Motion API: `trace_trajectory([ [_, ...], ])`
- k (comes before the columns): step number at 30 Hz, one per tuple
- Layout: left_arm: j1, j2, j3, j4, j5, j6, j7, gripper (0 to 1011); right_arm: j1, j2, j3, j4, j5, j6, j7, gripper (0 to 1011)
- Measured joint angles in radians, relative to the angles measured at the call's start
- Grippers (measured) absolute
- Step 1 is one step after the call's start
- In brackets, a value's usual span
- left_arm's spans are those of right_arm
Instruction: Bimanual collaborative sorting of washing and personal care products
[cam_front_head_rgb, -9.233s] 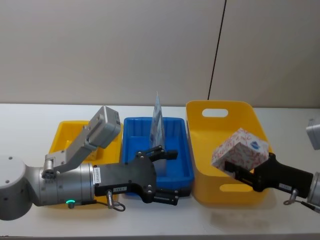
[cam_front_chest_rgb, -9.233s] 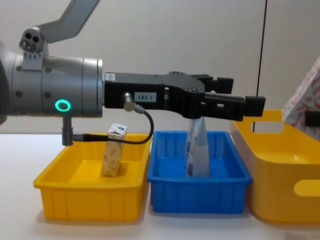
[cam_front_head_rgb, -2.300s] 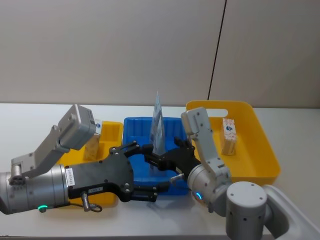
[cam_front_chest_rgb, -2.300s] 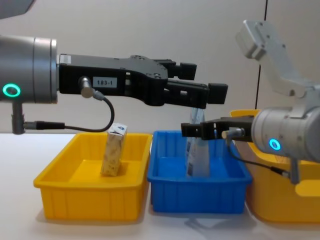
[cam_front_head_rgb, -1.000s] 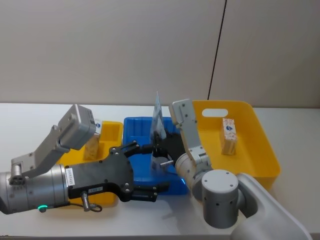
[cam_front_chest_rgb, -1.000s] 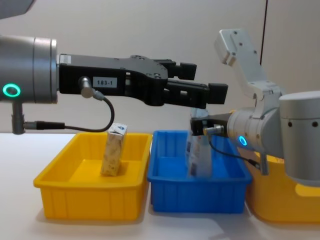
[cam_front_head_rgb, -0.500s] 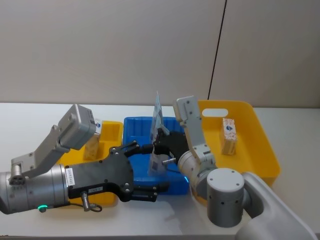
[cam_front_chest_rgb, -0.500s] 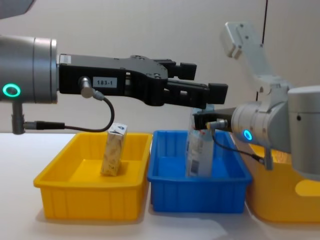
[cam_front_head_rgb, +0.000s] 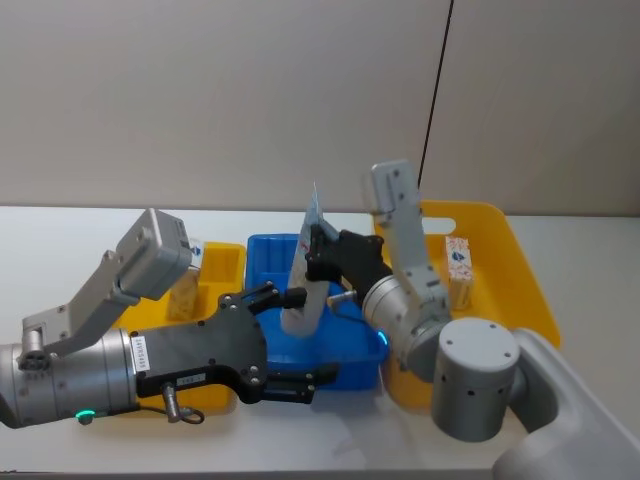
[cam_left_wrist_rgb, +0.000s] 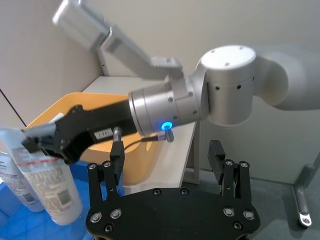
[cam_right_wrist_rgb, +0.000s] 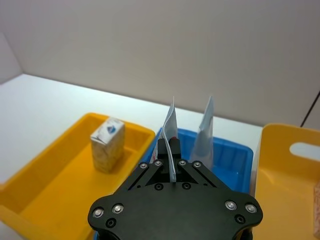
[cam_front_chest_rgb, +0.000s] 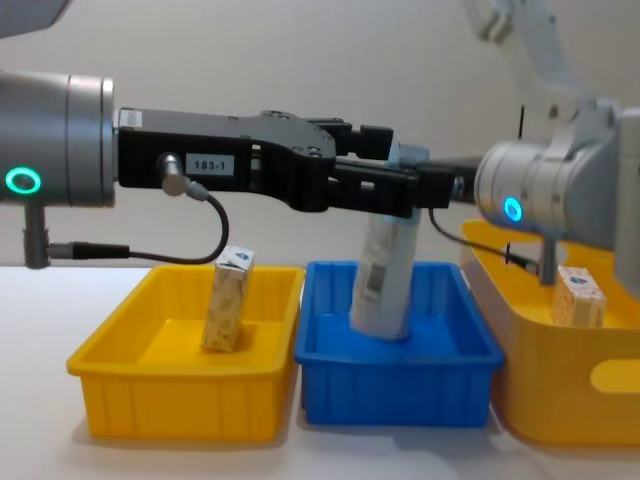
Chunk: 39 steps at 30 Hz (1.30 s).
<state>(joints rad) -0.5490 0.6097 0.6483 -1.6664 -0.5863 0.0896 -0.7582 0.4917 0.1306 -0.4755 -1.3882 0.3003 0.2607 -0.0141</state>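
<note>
The basket (cam_front_head_rgb: 520, 300) on the right holds one carton (cam_front_head_rgb: 458, 270). The left hand (cam_front_head_rgb: 300, 345), wide, hovers over the blue tray (cam_front_chest_rgb: 400, 375). The right hand (cam_front_head_rgb: 318, 258) grips a tilted tube (cam_front_head_rgb: 303, 305) above that tray. Another carton (cam_front_chest_rgb: 227, 312) stands in the yellow tray (cam_front_chest_rgb: 180, 400).

Item count:
- Cartons: 2. 1 carton (cam_front_head_rgb: 186, 283) stands in the yellow tray (cam_front_head_rgb: 222, 262); 1 carton (cam_front_head_rgb: 458, 271) stands in the yellow basket (cam_front_head_rgb: 520, 290).
- Tubes: 2. Both tubes (cam_left_wrist_rgb: 47, 187) (cam_left_wrist_rgb: 15, 181) are at the blue tray (cam_front_head_rgb: 262, 262).
- Trays: 2.
- Baskets: 1.
</note>
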Motion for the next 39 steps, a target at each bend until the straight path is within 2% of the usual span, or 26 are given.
trace_trajectory([
  [9, 0.0, 0.0, 0.0, 0.0, 0.0, 0.0, 0.0, 1001, -0.01, 0.016, 0.032, -0.097, 0.017, -0.002, 0.024, 0],
  [20, 0.0, 0.0, 0.0, 0.0, 0.0, 0.0, 0.0, 1001, -0.001, 0.026, 0.084, -0.139, 0.016, -0.009, 0.008, 0],
  [28, 0.0, 0.0, 0.0, 0.0, 0.0, 0.0, 0.0, 1001, 0.026, 0.033, 0.123, -0.11, -0.012, -0.019, -0.032, 0],
  [39, 0.0, 0.0, 0.0, 0.0, 0.0, 0.0, 0.0, 1001, 0.068, 0.047, 0.154, -0.009, -0.066, -0.033, -0.08, 0],
])
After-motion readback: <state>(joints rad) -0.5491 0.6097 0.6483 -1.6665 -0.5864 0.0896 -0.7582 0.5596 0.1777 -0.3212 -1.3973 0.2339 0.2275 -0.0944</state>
